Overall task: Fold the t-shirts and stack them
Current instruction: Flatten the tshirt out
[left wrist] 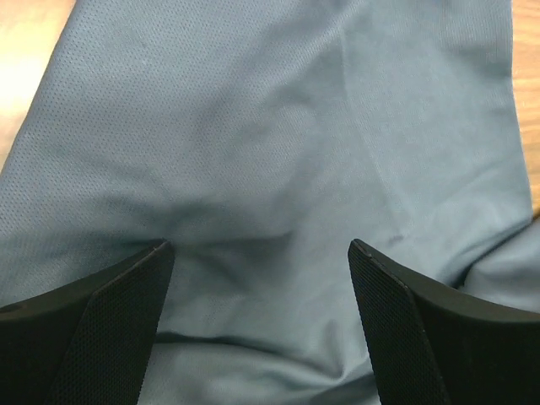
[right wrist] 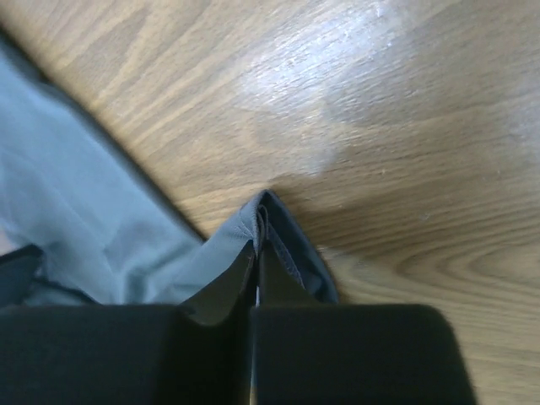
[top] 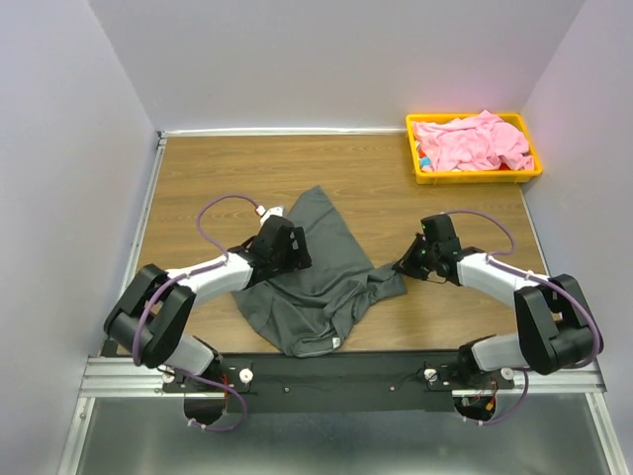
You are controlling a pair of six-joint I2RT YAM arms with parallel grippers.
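The dark charcoal grey t-shirt (top: 316, 277) lies crumpled on the wooden table between the arms. My left gripper (top: 297, 247) is open just above the shirt's left part; its cloth (left wrist: 278, 152) fills the left wrist view between the spread fingers (left wrist: 118, 321). My right gripper (top: 404, 265) is shut on a hemmed edge of the grey shirt (right wrist: 268, 221) at its right side, the cloth pinched between the fingers low over the table. The light pink t-shirt (top: 470, 142) lies bunched in the yellow tray.
The yellow plastic tray (top: 475, 176) stands at the back right corner. Bare wood (right wrist: 380, 110) lies right of the grey shirt. Grey walls enclose the table on three sides.
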